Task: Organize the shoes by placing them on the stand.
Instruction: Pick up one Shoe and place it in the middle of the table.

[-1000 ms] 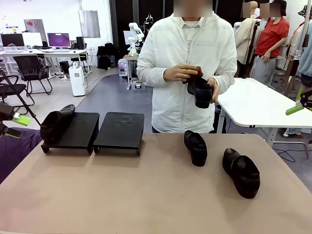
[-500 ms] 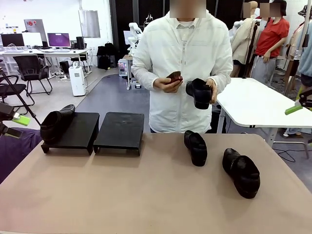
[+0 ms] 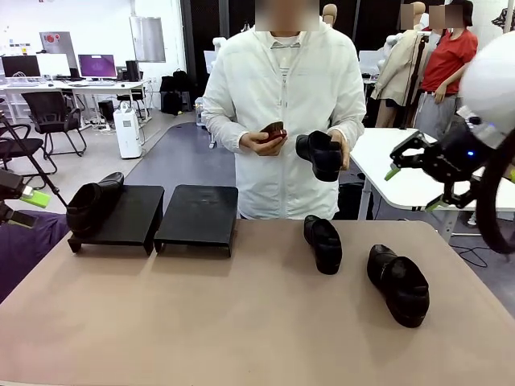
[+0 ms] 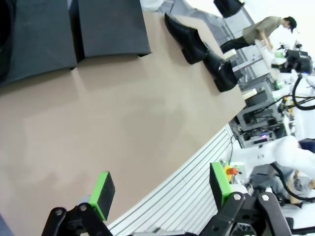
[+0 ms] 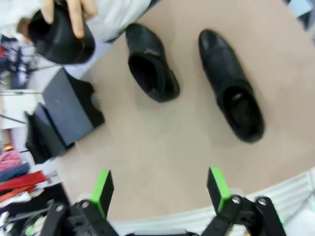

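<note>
One glossy black shoe [image 3: 94, 203] lies on the left platform [image 3: 129, 221] of the stand; the right platform [image 3: 199, 213] is bare. Two more shoes [image 3: 323, 242] [image 3: 398, 283] rest on the table at the right, and show from above as the shoes [image 5: 150, 64] [image 5: 231, 93]. The person holds another shoe [image 3: 320, 154] in one hand and a small dark red object [image 3: 273, 130] in the other. My right gripper [image 3: 413, 189] hangs open in the air, above and right of the table shoes. At the far left edge my left gripper [image 3: 26, 207] is open and holds nothing.
The person stands at the far side behind the stand and shoes. The tan table [image 3: 225, 322] has wide bare room in front and in the middle. A white table [image 3: 418, 173] stands behind at the right. In the left wrist view the stand [image 4: 110, 27] lies far from the open fingers [image 4: 102, 194].
My right arm has swung into the front view from the right. The person has shifted slightly left with the shoe still in hand. The left gripper and the table shoes have not moved.
</note>
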Available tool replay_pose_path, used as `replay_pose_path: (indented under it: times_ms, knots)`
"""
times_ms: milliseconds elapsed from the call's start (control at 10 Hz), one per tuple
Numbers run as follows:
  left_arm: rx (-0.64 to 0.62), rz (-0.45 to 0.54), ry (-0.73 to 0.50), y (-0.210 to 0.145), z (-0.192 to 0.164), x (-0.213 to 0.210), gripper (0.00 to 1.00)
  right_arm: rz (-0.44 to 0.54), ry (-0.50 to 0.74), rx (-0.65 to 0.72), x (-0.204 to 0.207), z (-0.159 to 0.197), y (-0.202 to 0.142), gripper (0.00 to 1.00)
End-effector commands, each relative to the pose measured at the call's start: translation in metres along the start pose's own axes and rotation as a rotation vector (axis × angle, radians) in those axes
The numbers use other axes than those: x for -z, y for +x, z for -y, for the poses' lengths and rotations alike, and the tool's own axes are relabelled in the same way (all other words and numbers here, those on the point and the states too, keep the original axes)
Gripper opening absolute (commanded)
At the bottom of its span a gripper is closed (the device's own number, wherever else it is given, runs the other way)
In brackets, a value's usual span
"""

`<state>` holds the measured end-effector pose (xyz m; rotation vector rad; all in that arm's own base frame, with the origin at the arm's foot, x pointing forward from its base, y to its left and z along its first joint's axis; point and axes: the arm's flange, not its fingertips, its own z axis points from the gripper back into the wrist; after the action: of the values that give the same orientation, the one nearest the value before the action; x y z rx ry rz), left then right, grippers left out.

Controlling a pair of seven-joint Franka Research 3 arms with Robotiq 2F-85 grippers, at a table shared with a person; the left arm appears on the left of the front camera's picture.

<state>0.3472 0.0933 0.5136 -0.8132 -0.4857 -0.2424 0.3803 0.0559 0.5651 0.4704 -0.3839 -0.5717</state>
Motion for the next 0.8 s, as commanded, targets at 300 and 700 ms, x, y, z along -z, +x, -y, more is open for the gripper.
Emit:
replay_pose_path:
  times_ms: [300,700]
  knots:
    - [0.021,0.013,-0.007,-0.003,-0.001,0.001,1.00,-0.343,0.009,0.081,-0.138,0.086,0.030,1.00]
    - [0.021,0.013,-0.007,-0.003,-0.001,0.001,1.00,-0.493,-0.068,-0.129,-0.086,0.057,0.047,1.00]
